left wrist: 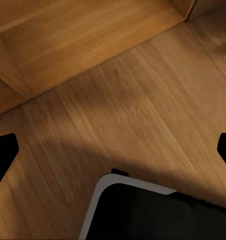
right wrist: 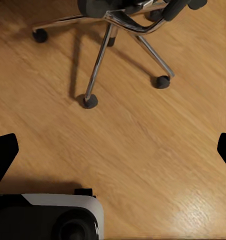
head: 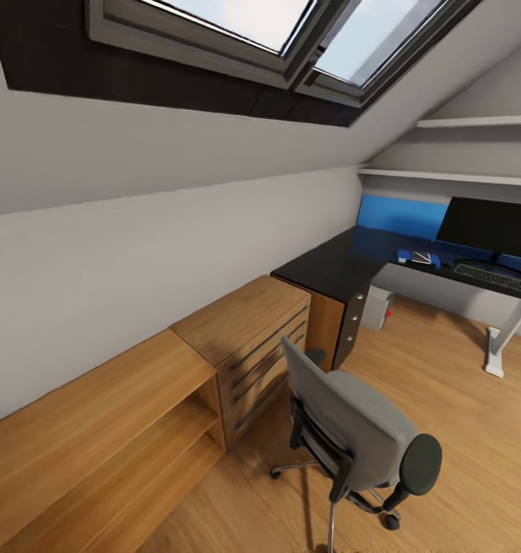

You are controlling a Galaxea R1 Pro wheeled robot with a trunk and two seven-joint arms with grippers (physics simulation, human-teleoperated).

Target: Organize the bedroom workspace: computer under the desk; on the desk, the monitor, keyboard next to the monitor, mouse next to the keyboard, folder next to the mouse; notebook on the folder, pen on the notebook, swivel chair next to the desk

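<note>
The grey swivel chair point(head: 360, 438) stands on the wood floor near me, its back turned to me, apart from the desk point(head: 330, 265). On the desk's glossy black top stand the monitor point(head: 491, 226) and, in front of it, the dark keyboard point(head: 491, 273). A flat blue thing point(head: 418, 259) lies left of the keyboard, too small to identify. The light grey computer point(head: 377, 307) sits under the desk. Mouse, notebook and pen are too small to make out. My left gripper point(left wrist: 113, 150) hangs open over bare floor. My right gripper point(right wrist: 113, 150) is open above the floor near the chair's chrome base point(right wrist: 118, 30).
A low oak chest point(head: 253, 330) with bar handles and an open oak shelf unit point(head: 99, 430) line the sloped wall on the left. The desk's drawer unit point(head: 353, 322) adjoins the chest. A white desk leg point(head: 506, 338) stands at right. Open floor lies right of the chair.
</note>
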